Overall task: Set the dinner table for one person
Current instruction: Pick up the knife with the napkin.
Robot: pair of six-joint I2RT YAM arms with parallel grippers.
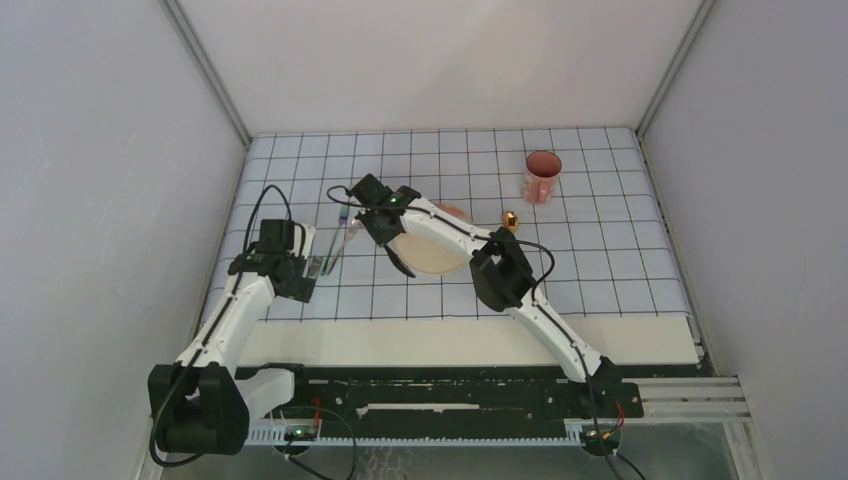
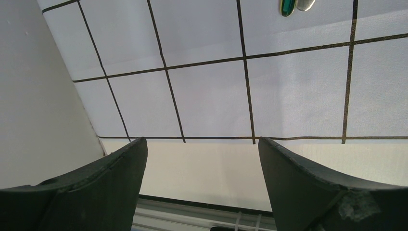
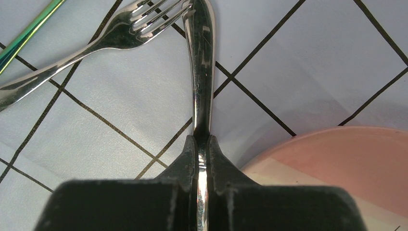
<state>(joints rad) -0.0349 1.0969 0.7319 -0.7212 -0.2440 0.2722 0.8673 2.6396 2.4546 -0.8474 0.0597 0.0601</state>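
Observation:
My right gripper point(image 3: 201, 139) is shut on the handle of a shiny silver piece of cutlery point(image 3: 202, 72), just left of the pink and cream plate point(image 3: 346, 159). A silver fork point(image 3: 110, 41) lies on the cloth beside it, its tines next to the far end of the held piece. An iridescent green utensil point(image 3: 26, 36) lies further left. From above, the right gripper point(image 1: 358, 226) sits over the cutlery point(image 1: 340, 242) left of the plate point(image 1: 430, 250). My left gripper point(image 2: 202, 142) hangs open and empty over the near edge of the cloth, above the cream dinner table point(image 1: 450, 340).
A pale-blue gridded cloth point(image 1: 600, 250) covers most of the table. A pink mug point(image 1: 541, 177) stands at the back right and a small gold object point(image 1: 510, 219) lies right of the plate. Grey walls close in on both sides.

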